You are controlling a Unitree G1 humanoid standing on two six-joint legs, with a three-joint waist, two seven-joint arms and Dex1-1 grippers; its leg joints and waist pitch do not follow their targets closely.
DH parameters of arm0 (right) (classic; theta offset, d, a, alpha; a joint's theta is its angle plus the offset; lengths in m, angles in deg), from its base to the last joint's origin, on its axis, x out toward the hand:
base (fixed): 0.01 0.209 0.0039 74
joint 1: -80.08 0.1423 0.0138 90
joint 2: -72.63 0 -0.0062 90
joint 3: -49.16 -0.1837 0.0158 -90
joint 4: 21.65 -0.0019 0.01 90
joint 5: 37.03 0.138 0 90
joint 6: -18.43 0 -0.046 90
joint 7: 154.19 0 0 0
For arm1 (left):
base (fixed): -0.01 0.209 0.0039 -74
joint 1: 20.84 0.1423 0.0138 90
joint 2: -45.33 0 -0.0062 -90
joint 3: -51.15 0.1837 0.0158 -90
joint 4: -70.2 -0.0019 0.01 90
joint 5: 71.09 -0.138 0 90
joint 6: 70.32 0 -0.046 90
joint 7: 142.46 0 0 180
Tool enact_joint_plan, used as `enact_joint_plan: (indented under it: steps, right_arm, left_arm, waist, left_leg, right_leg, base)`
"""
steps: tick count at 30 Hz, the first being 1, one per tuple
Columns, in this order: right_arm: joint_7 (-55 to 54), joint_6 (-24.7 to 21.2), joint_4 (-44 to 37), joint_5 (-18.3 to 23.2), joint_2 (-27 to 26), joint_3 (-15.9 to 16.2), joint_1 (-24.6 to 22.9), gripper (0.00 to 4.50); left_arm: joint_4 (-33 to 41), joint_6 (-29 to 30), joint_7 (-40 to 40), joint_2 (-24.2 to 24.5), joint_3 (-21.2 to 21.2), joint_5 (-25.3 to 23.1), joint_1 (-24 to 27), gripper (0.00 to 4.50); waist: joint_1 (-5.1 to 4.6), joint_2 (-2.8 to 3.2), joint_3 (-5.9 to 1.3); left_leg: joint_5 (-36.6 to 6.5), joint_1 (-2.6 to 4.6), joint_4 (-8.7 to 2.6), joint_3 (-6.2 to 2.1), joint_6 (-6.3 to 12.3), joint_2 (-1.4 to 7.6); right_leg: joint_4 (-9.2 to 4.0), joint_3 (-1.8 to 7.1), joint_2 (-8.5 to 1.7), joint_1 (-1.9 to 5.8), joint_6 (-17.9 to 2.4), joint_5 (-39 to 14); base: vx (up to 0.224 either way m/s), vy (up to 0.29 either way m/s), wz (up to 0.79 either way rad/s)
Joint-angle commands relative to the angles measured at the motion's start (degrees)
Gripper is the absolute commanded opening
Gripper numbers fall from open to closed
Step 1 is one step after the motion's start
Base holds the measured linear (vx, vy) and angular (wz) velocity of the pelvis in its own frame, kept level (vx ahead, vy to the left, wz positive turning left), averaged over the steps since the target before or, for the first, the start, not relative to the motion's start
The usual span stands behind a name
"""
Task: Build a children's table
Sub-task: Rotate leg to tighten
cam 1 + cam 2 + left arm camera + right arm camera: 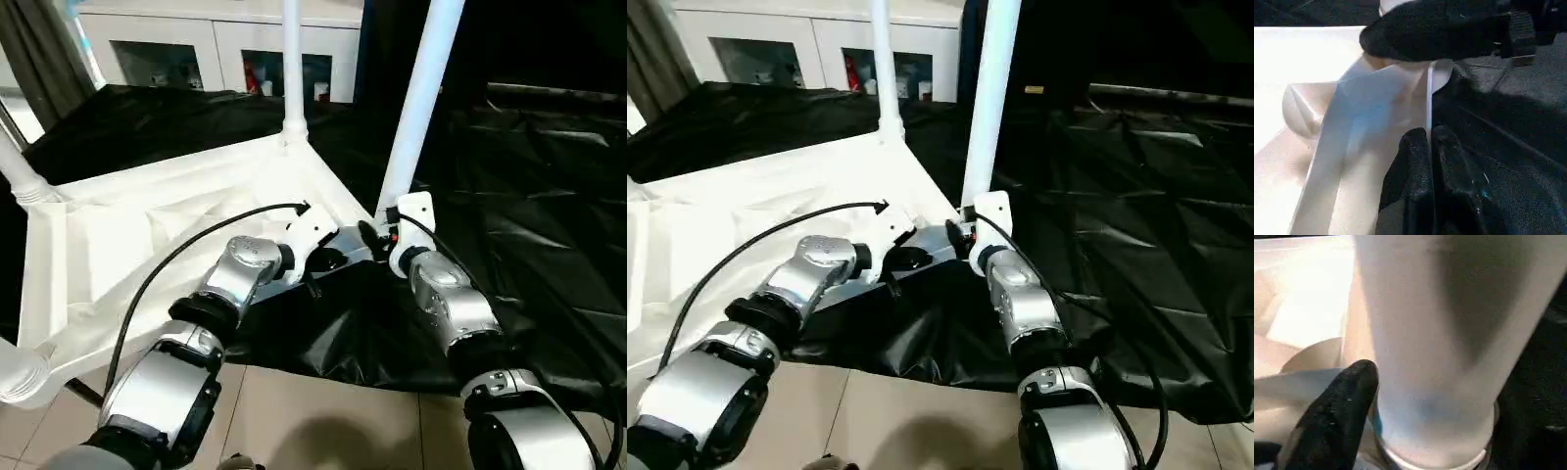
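Observation:
The children's table lies upside down on black cloth, its white ribbed underside (127, 230) facing up. Four white legs stand in corner sockets: one at the far corner (292, 69), one at the left (18, 171), one at the near left corner, and one at the near right corner (416, 117). My left gripper (1429, 134) is shut on the thin raised rim (1428, 93) close to that near right corner. My right gripper (380, 235) sits at the base of the near right leg (1440, 333), right above its socket.
Black sheeting (529, 196) covers the low platform under and to the right of the table top. White cabinets with glass doors (196, 54) stand behind. Tiled floor (323, 411) shows at the platform's near edge. The table's near left corner (22, 377) overhangs that edge.

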Motion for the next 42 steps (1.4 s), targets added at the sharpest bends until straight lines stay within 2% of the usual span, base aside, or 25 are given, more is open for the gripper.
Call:
enact_joint_plan:
  steps: [1,6,7,8,9,10,13,17,20,21,22,24,25,28,30,34,36,38,39,41,42]
  right_arm:
    - [9.73,-0.7,-0.18,0.85,-1.03,5.43,-1.54,3.52]
    - [26.12,0.71,-6.03,1.36,7.1,9.84,-4.02,3.52]
    - [28.47,1.39,-6.66,1.23,8.38,10.43,-4.37,3.52]
    - [31.21,1.77,-7.34,1.41,9.84,10.84,-4.67,3.52]
    - [33.64,2.05,-7.83,1.68,10.97,10.93,-4.85,3.52]
    - [35.4,2.21,-8.25,1.9,11.82,11.02,-4.99,3.52]
    - [39.48,1.99,-9.51,2.51,13.88,10.79,-4.95,3.52]
    - [44.37,1.68,-10.65,4.77,15.6,10.67,-4.54,3.52]
    - [45.49,2.16,-9.97,4.55,15.44,10.93,-4.35,3.52]
    - [45.88,2.15,-9.78,4.49,15.36,10.92,-4.29,3.37]
    - [46.06,2.23,-9.51,4.33,15.23,10.99,-4.25,3.2]
    - [46.26,2.89,-8.94,3.62,15.24,11.68,-4.29,3.18]
    - [46.24,3.07,-8.8,3.41,15.16,11.95,-4.38,2.96]
    - [46.25,2.75,-9.17,3.7,14.85,11.96,-4.68,2.79]
    - [46.25,2.72,-9.45,3.82,14.84,12.01,-4.9,2.76]
    - [46.2,2.35,-10.36,4.29,14.66,11.78,-5.86,2.72]
    - [41.33,0.57,-10.56,3.91,13.25,10.83,-7.19,2.72]
    - [32.06,-1.11,-8.43,2.37,10.79,9.01,-7.25,2.72]
    - [29.03,-1.88,-7.61,2.05,9.91,8.29,-7.17,2.72]
    - [17.83,-2.98,-4.88,1.11,6.38,5.68,-6.87,2.72]
    - [17.83,-2.98,-4.88,1.11,6.38,5.68,-6.87,2.72]
  left_arm:
    - [1.81,-2.87,3.43,-0.83,0.53,1.42,0.66,0.0]
    - [3.68,-4.8,11.85,3.06,0.87,2.54,2.34,0.0]
    - [4.01,-4.98,13.06,3.59,0.91,2.75,2.61,0.0]
    - [4.54,-5.34,14.79,4.18,0.99,3.13,2.99,0.0]
    - [5.08,-5.5,16.42,4.7,1.05,3.48,3.38,0.0]
    - [5.52,-5.57,17.7,5.17,1.16,3.7,3.75,0.0]
    - [6.96,-5.81,22.37,7.05,2.03,3.86,5.07,0.0]
    - [8.44,-5.69,25.72,8.71,2.22,4.1,5.93,0.0]
    - [8.74,-5.46,25.82,9.27,1.88,4.04,6.14,0.0]
    - [8.98,-5.23,25.88,9.37,1.72,3.99,6.25,0.0]
    - [9.09,-5.22,25.88,9.46,1.63,3.91,6.35,0.0]
    - [9.23,-5.0,25.52,9.67,1.71,3.7,6.47,0.0]
    - [9.11,-5.01,25.33,9.73,1.74,3.63,6.44,0.0]
    - [8.85,-4.99,24.68,9.68,1.68,3.49,6.2,0.0]
    - [8.94,-4.9,24.49,9.61,1.59,3.54,6.2,0.0]
    - [9.41,-4.36,23.96,9.12,1.22,3.92,6.43,0.0]
    - [8.36,-3.65,20.4,7.76,0.44,3.79,6.1,0.0]
    - [6.61,-2.56,15.06,6.1,-0.38,3.19,5.22,0.0]
    - [5.91,-2.23,12.99,5.47,-0.64,2.93,4.81,0.0]
    - [2.86,-0.45,4.38,2.6,-1.39,1.78,2.9,0.0]
    - [2.86,-0.45,4.38,2.6,-1.39,1.78,2.9,0.0]
  waist:
    - [-0.13,-0.93,-3.02]
    - [0.01,-1.16,-3.23]
    - [0.01,-1.14,-3.18]
    - [0.0,-1.13,-3.18]
    - [0.02,-1.11,-3.23]
    - [0.02,-0.84,-3.23]
    - [-0.08,-0.97,-3.21]
    - [0.24,-1.26,-3.23]
    - [0.46,-1.2,-3.15]
    - [0.58,-1.25,-3.15]
    - [0.69,-1.2,-3.14]
    - [0.84,-1.22,-3.17]
    - [0.95,-1.1,-3.2]
    - [0.98,-1.21,-3.21]
    - [0.99,-1.03,-3.21]
    - [0.99,-1.18,-3.22]
    - [0.95,-1.31,-3.2]
    - [0.69,-1.28,-3.04]
    - [0.51,-1.34,-2.89]
    - [0.32,-1.05,-2.76]
    - [0.17,-1.06,-2.68]
  left_leg:
    - [-11.91,0.2,-3.94,-0.05,2.5,0.94]
    - [-9.4,-0.06,-3.53,0.07,4.86,0.96]
    - [-8.86,0.02,-3.43,0.23,5.28,1.06]
    - [-8.57,-0.03,-3.42,0.2,5.34,1.07]
    - [-8.31,-0.01,-3.38,0.23,5.46,1.12]
    - [-8.38,-0.01,-3.44,0.15,5.53,1.3]
    - [-9.07,0.05,-3.41,0.24,5.56,1.38]
    - [-8.72,0.18,-3.34,0.34,5.81,1.54]
    - [-8.85,0.15,-3.41,0.31,5.55,1.52]
    - [-9.04,0.19,-3.4,0.34,5.33,1.46]
    - [-9.06,0.22,-3.44,0.33,5.05,1.49]
    - [-8.84,0.29,-3.44,0.33,4.77,1.48]
    - [-8.72,0.29,-3.45,0.3,4.63,1.51]
    - [-8.37,0.21,-3.44,0.29,4.68,1.44]
    - [-8.48,0.25,-3.45,0.28,4.7,1.44]
    - [-8.5,0.25,-3.43,0.31,4.6,1.45]
    - [-7.93,0.23,-3.4,0.32,4.71,1.43]
    - [-9.01,0.43,-3.63,0.25,3.93,1.36]
    - [-10.23,0.63,-3.69,0.33,3.21,1.25]
    - [-12.48,0.86,-3.96,0.15,1.46,1.17]
    - [-13.03,0.91,-4.03,0.19,1.17,1.16]
  right_leg:
    - [-4.88,2.3,-3.37,2.74,-10.32,-12.22]
    - [-4.44,2.17,-3.44,3.33,-11.54,-8.34]
    - [-4.37,2.19,-3.36,3.08,-12.1,-7.32]
    - [-4.23,2.14,-3.36,3.14,-12.36,-7.01]
    - [-4.14,2.09,-3.29,3.16,-12.82,-6.67]
    - [-4.03,2.03,-3.37,3.2,-13.43,-6.49]
    - [-3.99,2.04,-3.27,3.11,-14.25,-6.58]
    - [-3.81,2.08,-3.32,2.95,-14.64,-6.07]
    - [-3.9,2.07,-3.41,2.91,-14.4,-7.07]
    - [-3.95,2.06,-3.39,2.86,-14.16,-7.84]
    - [-3.99,2.1,-3.45,2.84,-13.99,-8.3]
    - [-3.97,2.13,-3.42,2.8,-13.84,-8.27]
    - [-3.91,2.12,-3.43,2.79,-13.87,-7.88]
    - [-3.78,2.09,-3.35,2.89,-13.87,-6.95]
    - [-3.8,2.08,-3.36,2.85,-13.91,-6.99]
    - [-3.81,2.11,-3.36,2.9,-13.82,-7.16]
    - [-3.78,2.19,-3.33,2.95,-13.58,-6.72]
    - [-4.08,2.2,-3.35,2.66,-13.1,-9.13]
    - [-4.5,2.28,-3.37,2.48,-12.42,-12.18]
    - [-5.14,2.31,-3.48,2.31,-10.42,-18.37]
    - [-5.34,2.36,-3.4,2.13,-10.01,-19.26]
  base:
    - [0.0,0.0,0.0]
    - [0.0,0.0,0.0]
    - [0.0,0.0,0.0]
    - [0.0,0.0,0.0]
    - [0.0,0.0,0.0]
    - [0.0,0.0,0.0]
    - [0.0,0.0,0.0]
    - [0.0,0.0,0.0]
    - [0.0,0.0,0.0]
    - [0.0,0.0,0.0]
    - [0.0,0.0,0.0]
    - [0.0,0.0,0.0]
    - [0.0,0.0,0.0]
    - [0.0,0.0,0.0]
    - [0.0,0.0,0.0]
    - [0.0,0.0,0.0]
    - [0.0,0.0,0.0]
    - [0.0,0.0,0.0]
    - [0.0,0.0,0.0]
    - [0.0,0.0,0.0]
    - [0.0,0.0,0.0]
